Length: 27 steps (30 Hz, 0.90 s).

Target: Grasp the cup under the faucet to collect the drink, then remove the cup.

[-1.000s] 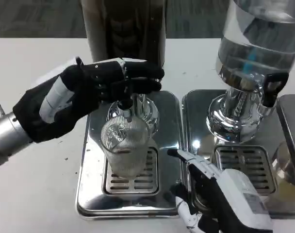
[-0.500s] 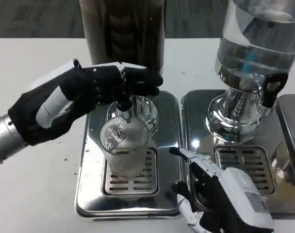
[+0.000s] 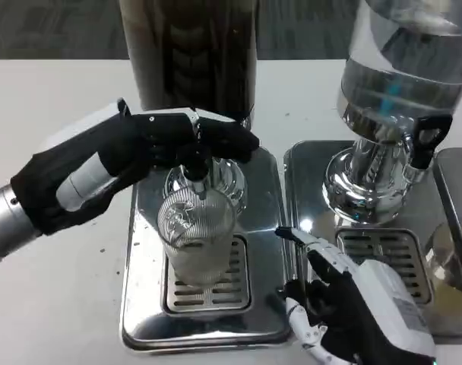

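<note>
- So, starting at your left: your left hand [image 3: 151, 144] reaches in over the top of the drip tray [image 3: 140, 304], its black-covered fingers wrapped over the faucet [image 3: 193, 163] at the foot of the dark dispenser [image 3: 189, 53]; it looks clamped on the tap handle, though the fingers hide the handle itself
- Next, the cup [image 3: 197, 236], a clear ribbed glass, stands upright on the slotted grate of that tray, directly below the spout, so the placing part of the job reads as done
- Whether drink is running or how full the cup is, you cannot tell: the glass is clear, the lower part looks a little cloudy, and no stream is plainly visible, so treat the collecting step as the one in hand
- Further right, your right hand [image 3: 345, 304] sits low at the tray's right edge, fingers spread apart and holding nothing; it is near the cup but not touching it
- At the far right stands a second dispenser [image 3: 398, 84] with clear liquid on its own tray [image 3: 383, 258], which plays no part
- What is left, as you should judge it: let the cup fill, release the tap, close a hand round the cup, and lift it clear of the spout and away from the tray
</note>
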Available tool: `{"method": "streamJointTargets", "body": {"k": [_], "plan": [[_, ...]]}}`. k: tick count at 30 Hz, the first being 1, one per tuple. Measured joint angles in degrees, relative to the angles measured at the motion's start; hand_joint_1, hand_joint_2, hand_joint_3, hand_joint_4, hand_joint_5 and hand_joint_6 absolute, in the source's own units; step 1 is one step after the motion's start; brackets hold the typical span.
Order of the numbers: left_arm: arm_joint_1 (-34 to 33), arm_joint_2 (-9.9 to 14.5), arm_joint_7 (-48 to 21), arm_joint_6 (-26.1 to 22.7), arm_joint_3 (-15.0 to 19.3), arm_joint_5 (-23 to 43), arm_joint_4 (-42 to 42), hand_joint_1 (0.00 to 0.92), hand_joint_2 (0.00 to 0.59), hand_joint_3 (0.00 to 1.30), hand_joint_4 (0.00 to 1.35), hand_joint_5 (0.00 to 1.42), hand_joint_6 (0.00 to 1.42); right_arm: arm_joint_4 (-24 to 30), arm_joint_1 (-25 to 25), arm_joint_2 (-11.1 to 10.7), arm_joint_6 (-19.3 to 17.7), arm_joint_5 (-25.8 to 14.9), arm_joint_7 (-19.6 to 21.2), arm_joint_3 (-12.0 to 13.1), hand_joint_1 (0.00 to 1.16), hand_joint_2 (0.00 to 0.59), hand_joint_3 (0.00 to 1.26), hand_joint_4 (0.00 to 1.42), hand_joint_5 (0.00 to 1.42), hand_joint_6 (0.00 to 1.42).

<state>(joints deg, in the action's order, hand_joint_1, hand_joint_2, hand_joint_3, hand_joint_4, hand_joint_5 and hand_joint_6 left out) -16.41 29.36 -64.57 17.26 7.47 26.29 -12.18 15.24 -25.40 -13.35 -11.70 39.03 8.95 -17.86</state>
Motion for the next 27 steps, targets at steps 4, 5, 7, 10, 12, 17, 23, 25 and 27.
{"method": "streamJointTargets", "body": {"k": [4, 5, 7, 10, 12, 17, 23, 25, 27], "plan": [[0.26, 0.48, 0.01, 2.09, -0.23, -0.96, 0.38, 0.0, 0.025, 0.37, 0.27, 0.26, 0.19, 0.18, 0.22, -0.02, 0.35, -0.39, -0.45, 0.26, 0.48, 0.586, 0.16, 0.14, 0.12, 0.2], [0.27, 0.96, 0.01, 3.49, -0.33, -1.86, 0.7, 0.0, 0.031, 0.38, 0.28, 0.26, 0.19, 0.25, 0.32, -0.02, 0.37, -0.55, -0.58, 0.28, 0.48, 0.586, 0.16, 0.14, 0.12, 0.2], [0.3, 1.27, 0.09, 4.71, -0.49, -2.37, 0.8, 0.0, 0.033, 0.38, 0.28, 0.26, 0.2, 0.35, 0.39, -0.02, 0.37, -0.65, -0.64, 0.33, 0.48, 0.586, 0.16, 0.14, 0.12, 0.2], [0.35, 1.84, 0.69, 9.13, -1.02, -4.65, 0.8, 0.0, 0.038, 0.39, 0.27, 0.25, 0.19, 0.51, 0.4, -0.02, 0.5, -0.95, -0.71, 0.61, 0.46, 0.586, 0.16, 0.14, 0.12, 0.2], [0.35, 2.23, 1.24, 11.11, -1.42, -5.69, 0.76, 0.0, 0.039, 0.39, 0.27, 0.25, 0.18, 0.55, 0.41, -0.02, 0.55, -1.14, -0.8, 0.7, 0.45, 0.586, 0.16, 0.14, 0.12, 0.2], [0.37, 2.82, 1.94, 13.36, -1.94, -6.3, 0.16, 0.0, 0.039, 0.38, 0.27, 0.25, 0.18, 0.64, 0.5, 0.05, 0.57, -3.37, -1.55, 1.24, 0.44, 0.574, 0.15, 0.13, 0.12, 0.2], [0.51, 3.09, 2.78, 14.5, -2.45, -6.39, -0.24, 0.0, 0.042, 0.38, 0.27, 0.25, 0.18, 0.52, 1.97, 0.05, -0.02, -10.75, -4.08, 2.34, 0.25, 0.355, 0.12, 0.12, 0.14, 0.24], [0.57, 3.19, 3.06, 14.77, -2.66, -6.4, -0.26, 0.0, 0.044, 0.38, 0.27, 0.24, 0.18, 0.32, 2.48, -0.03, -0.47, -13.1, -5.45, 2.57, 0.18, 0.242, 0.12, 0.11, 0.16, 0.29], [0.65, 3.35, 3.31, 15.02, -2.86, -6.38, -0.27, 0.0, 0.046, 0.38, 0.27, 0.24, 0.18, -0.01, 3.02, -0.07, -0.55, -15.89, -7.39, 2.72, 0.12, 0.17, 0.11, 0.1, 0.16, 0.29]]}}
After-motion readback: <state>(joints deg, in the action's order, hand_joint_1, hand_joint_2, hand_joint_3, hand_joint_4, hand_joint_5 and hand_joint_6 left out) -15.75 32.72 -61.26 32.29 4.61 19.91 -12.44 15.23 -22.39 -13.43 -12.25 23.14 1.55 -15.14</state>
